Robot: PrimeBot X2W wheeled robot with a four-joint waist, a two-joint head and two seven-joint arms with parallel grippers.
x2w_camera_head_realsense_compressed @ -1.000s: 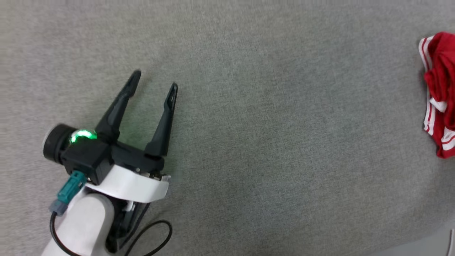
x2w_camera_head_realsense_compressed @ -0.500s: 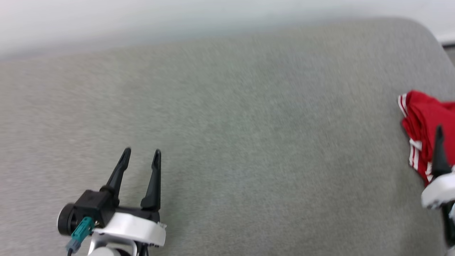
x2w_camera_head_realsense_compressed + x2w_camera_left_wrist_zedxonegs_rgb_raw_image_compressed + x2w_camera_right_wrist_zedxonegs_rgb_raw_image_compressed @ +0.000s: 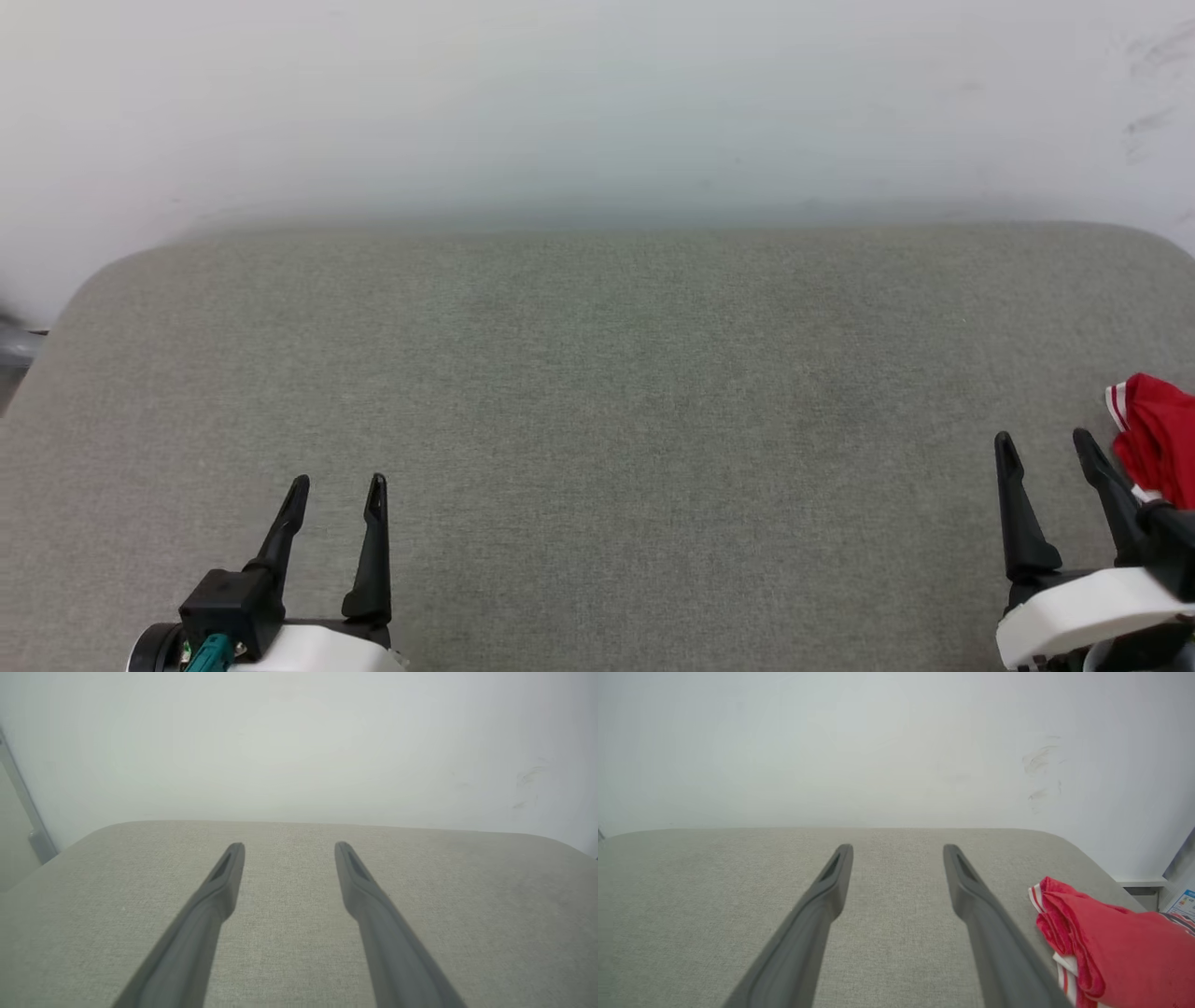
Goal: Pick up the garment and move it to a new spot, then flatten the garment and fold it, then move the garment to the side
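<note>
The garment [image 3: 1156,437] is a folded red bundle with white-and-red striped trim at the right edge of the grey padded table [image 3: 597,373]. In the right wrist view the garment [image 3: 1111,942] lies just right of the right finger. My right gripper [image 3: 1044,441] stands open beside the garment's left, nothing between its fingers; the same open gripper [image 3: 898,850] shows in its wrist view. My left gripper [image 3: 336,483] is open over bare fabric at the lower left, its empty gap [image 3: 288,846] seen from its wrist.
A pale wall [image 3: 597,103] runs behind the table's rounded far edge. A grey metal rail [image 3: 23,807] stands off the table's left corner. Beyond the right corner are a white baseboard [image 3: 1139,882] and a printed paper [image 3: 1183,903].
The head camera has tilted up, so the wall and far table edge have come into view. The right gripper has appeared at the lower right beside the garment. Both grippers stay open.
</note>
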